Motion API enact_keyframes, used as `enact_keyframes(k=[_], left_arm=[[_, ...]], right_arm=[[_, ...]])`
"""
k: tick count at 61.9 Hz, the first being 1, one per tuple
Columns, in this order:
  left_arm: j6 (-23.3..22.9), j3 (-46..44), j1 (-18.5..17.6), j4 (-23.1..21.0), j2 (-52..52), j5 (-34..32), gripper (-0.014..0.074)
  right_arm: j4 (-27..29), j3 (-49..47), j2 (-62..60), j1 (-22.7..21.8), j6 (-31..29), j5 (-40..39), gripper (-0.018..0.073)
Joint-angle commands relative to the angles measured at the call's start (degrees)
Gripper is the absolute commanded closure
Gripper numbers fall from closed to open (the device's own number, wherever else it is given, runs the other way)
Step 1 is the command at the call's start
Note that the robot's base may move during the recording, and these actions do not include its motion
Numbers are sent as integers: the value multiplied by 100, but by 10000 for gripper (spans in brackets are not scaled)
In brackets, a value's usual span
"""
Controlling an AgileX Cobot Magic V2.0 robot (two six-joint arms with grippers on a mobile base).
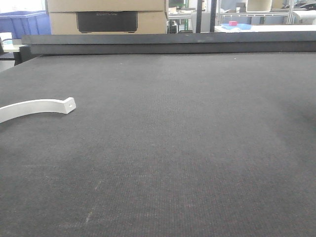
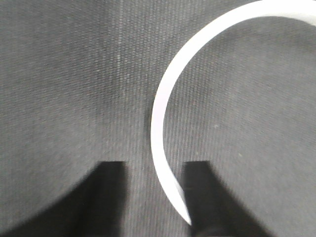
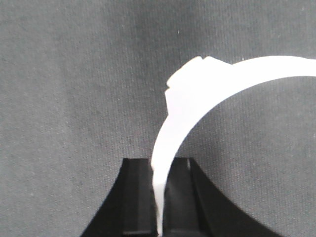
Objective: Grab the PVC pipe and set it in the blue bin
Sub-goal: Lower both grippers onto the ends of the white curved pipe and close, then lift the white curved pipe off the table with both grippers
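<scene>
Right gripper (image 3: 157, 165) clamps the PVC pipe (image 3: 197, 94) by its thin end, curve jutting ahead, ready to carry. Left gripper (image 2: 154, 170) gapes wide, a matching white arc (image 2: 165, 98) just beside one finger.

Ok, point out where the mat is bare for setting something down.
The dark grey woven mat is bare across its middle and right, back to the black ledge. Only the left edge is taken, by the white curved plastic piece.

Setting: workshop or lab storage area. Evidence: wide work table (image 1: 197, 148) with a dark woven cover; stacked cardboard boxes (image 1: 106, 15) behind it; blue bin (image 1: 24, 22) far left; metal racking (image 1: 207, 15) and a white bench (image 1: 266, 28) beyond.
</scene>
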Motion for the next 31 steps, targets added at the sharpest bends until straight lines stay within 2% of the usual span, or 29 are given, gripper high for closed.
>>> enact_keyframes(k=[1, 31], left_arm=[[-46, -43, 0, -117, 196, -120, 275], [-46, -43, 0, -117, 897, -313, 267]], right_arm=[[-59, 128, -36, -1, -30, -149, 714], [-59, 271, -36, -1, -30, -239, 714]])
